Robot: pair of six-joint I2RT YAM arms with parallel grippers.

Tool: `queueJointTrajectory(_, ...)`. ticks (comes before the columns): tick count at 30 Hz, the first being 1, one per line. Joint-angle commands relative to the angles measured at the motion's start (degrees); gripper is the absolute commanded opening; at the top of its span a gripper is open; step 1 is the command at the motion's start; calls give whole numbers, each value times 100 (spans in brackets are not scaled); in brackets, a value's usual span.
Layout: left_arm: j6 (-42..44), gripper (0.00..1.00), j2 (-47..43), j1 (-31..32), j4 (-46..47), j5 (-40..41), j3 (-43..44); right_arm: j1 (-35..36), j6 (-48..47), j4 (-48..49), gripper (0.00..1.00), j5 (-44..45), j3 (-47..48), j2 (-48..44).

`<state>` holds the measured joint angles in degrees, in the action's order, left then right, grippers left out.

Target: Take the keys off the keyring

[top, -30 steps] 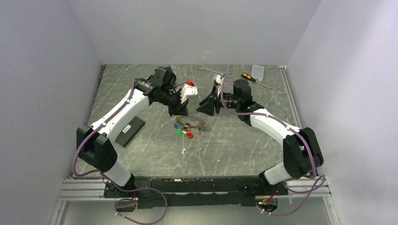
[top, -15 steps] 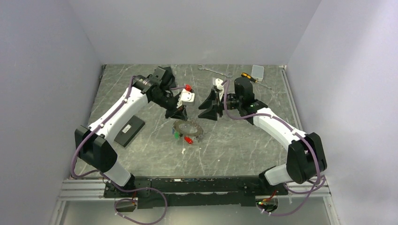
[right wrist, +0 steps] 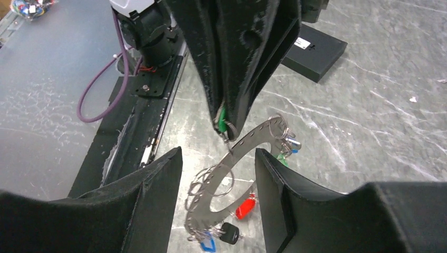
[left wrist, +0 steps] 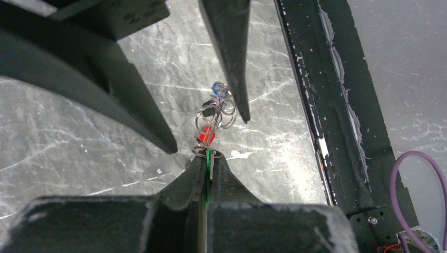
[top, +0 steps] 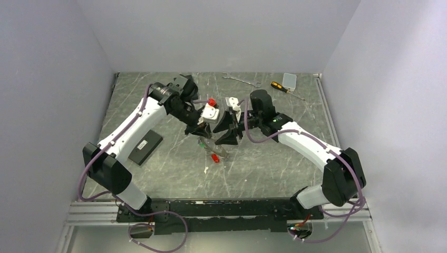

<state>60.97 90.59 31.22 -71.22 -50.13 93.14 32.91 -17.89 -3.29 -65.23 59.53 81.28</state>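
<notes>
My left gripper (top: 200, 129) is shut on the green tag (left wrist: 207, 157) of a key and holds it above the table. The grey keyring (right wrist: 238, 152) hangs tilted from that key, and it also shows in the top view (top: 214, 147). More keys hang from its lower edge, with a red tag (right wrist: 244, 207), a blue tag (right wrist: 208, 243) and a black one (right wrist: 229, 232). My right gripper (right wrist: 217, 153) is open, with one finger on each side of the hanging ring and not touching it. In the right wrist view the left gripper (right wrist: 224, 124) is just above the ring.
A black box (top: 146, 146) lies on the table at the left. A wrench (top: 240, 80), a screwdriver (top: 282, 88) and a small clear case (top: 289, 79) lie at the back. A small white scrap (top: 206, 169) lies in front of the ring.
The ring is still hanging tilted from my left gripper. My right gripper has moved left and now straddles the ring.
</notes>
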Motion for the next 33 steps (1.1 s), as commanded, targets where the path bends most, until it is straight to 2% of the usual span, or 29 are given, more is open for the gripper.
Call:
queueJointTrajectory(1, 292, 0, -285, 135, -194, -348, 239, 52, -176, 44, 56, -171, 331, 98)
queueJointTrajectory(11, 46, 0, -346, 147, -51, -310, 384, 109, -230, 82, 46, -211, 159, 54)
queueJointTrajectory(15, -81, 0, -390, 147, 26, -309, 352, 119, -163, 174, 38, -227, 119, 22)
queueJointTrajectory(16, -86, 0, -399, 147, 42, -302, 334, 120, -128, 191, 34, -227, 127, 12)
queueJointTrajectory(18, -137, 0, -414, 147, 78, -249, 290, 120, -86, 206, 18, -220, 137, -4)
queueJointTrajectory(19, -163, 0, -425, 147, 96, -221, 272, 120, -77, 206, 15, -217, 138, -25)
queueJointTrajectory(20, -195, 0, -442, 143, 122, -186, 254, 122, -67, 207, 7, -192, 131, -42)
queueJointTrajectory(22, -278, 0, -477, 139, 164, -106, 215, 120, -95, 152, 0, -131, 129, -79)
queueJointTrajectory(33, -540, 0, -638, -14, 345, 203, -108, 31, 227, 230, 0, -113, 60, -266)
